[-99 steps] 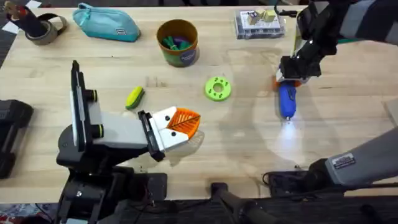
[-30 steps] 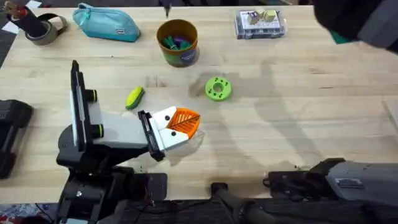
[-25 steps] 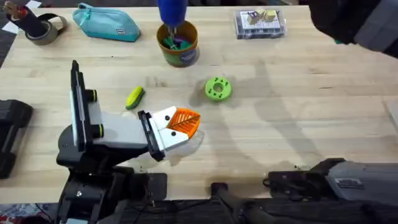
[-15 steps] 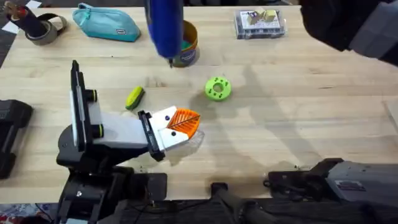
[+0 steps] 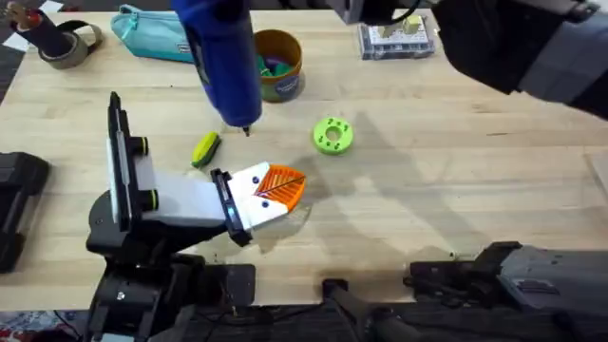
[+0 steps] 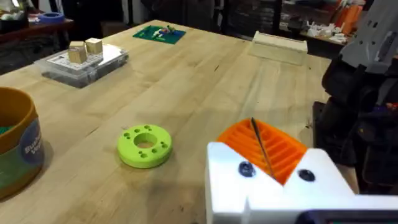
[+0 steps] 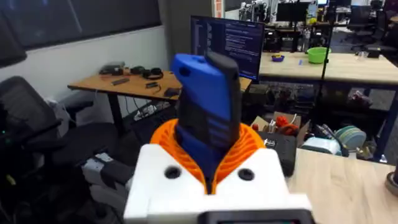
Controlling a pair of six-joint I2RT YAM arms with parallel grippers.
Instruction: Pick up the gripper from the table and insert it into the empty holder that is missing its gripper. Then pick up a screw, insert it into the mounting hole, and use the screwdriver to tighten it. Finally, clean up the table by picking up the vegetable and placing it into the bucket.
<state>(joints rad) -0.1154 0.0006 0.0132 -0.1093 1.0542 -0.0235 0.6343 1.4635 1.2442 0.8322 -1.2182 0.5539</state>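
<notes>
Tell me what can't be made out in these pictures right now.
- The screwdriver: overhead, its upper end is cut off by the top edge; in the right wrist view the right gripper covers its lower part.
- The bucket: the screwdriver hides its left side overhead.
- The clear box: its contents are too small, and the dark blurred right arm overlaps it.

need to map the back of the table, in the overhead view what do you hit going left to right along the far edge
tape roll → teal zip pouch → bucket → clear plastic box. The screwdriver hangs over the gap between pouch and bucket, so I left it out of the order.
</notes>
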